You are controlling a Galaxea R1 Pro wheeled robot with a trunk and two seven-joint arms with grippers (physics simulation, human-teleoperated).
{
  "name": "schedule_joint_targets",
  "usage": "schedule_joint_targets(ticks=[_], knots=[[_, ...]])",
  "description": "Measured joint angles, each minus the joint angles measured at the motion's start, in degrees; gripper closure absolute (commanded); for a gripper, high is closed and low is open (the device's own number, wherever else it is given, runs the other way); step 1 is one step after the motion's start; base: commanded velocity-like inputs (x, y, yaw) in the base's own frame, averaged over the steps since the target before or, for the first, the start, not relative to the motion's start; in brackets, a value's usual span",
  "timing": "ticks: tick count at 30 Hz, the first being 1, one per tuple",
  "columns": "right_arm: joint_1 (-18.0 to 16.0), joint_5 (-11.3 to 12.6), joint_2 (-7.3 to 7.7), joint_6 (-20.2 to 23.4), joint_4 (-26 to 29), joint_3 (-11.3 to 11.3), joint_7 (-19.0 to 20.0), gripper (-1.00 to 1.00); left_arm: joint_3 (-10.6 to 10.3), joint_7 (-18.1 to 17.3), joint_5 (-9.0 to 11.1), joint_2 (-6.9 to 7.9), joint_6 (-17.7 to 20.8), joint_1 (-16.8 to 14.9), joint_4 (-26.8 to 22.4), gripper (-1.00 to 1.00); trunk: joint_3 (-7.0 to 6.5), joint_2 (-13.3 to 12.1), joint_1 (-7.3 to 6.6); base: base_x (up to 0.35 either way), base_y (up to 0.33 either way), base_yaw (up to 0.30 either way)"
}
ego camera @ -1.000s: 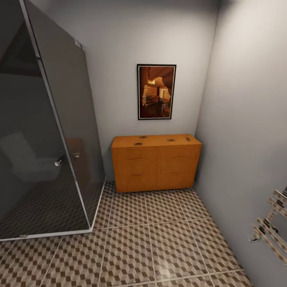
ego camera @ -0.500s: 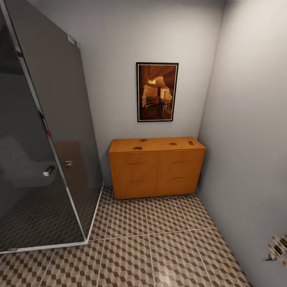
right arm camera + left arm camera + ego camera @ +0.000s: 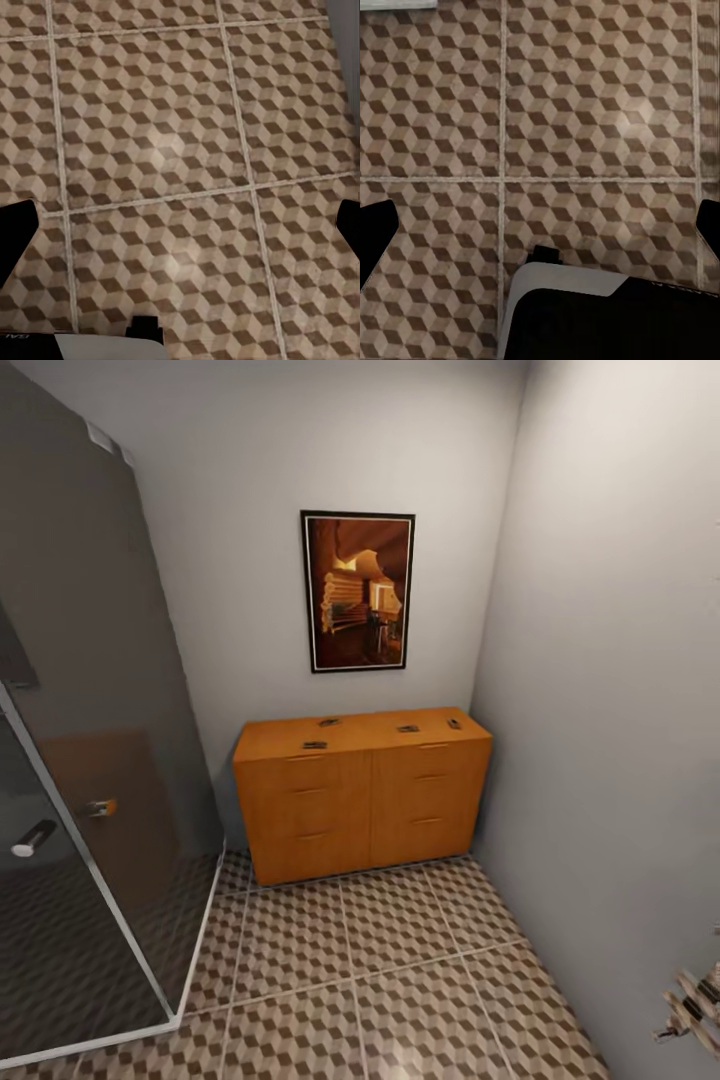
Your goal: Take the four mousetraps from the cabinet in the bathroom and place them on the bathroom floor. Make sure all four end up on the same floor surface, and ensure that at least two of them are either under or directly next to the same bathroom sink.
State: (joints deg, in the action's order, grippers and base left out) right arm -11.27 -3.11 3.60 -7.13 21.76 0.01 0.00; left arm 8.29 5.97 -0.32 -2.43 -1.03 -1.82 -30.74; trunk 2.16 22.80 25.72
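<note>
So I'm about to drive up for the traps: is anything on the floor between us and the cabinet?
Nothing visible. The patterned bathroom floor runs bare up to the cabinet, and four mousetraps lie on its top. The glass shower screen stands off to the left.

Soft, even, dim interior light; pale glare patches on the bathroom floor (image 3: 161,150); faint reflections in the shower glass (image 3: 90,690); slightly soft render, wide-angle slant at edges.

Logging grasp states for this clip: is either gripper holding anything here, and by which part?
Nothing is held. The left gripper and right gripper both stand open over bare bathroom floor.
</note>
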Motion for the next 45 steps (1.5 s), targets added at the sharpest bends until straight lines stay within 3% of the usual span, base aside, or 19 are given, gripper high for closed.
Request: schedule_joint_targets(ticks=[15, 45], knots=[[-0.01, 0.00, 0.00, 0.00, -0.01, 0.00, 0.00, -1.00, 0.00, -0.04, 0.05, 0.02, 0.00, 0.01, -0.01, -1.00, 0.00, 0.00, 0.00, 0.325, 0.000, -0.211], [-0.01, 0.00, -0.01, -0.01, -0.02, 0.00, 0.00, -1.00, 0.01, -0.08, 0.11, -0.01, 0.00, 0.01, -0.02, -1.00, 0.00, 0.00, 0.01, 0.294, 0.000, -0.008]])
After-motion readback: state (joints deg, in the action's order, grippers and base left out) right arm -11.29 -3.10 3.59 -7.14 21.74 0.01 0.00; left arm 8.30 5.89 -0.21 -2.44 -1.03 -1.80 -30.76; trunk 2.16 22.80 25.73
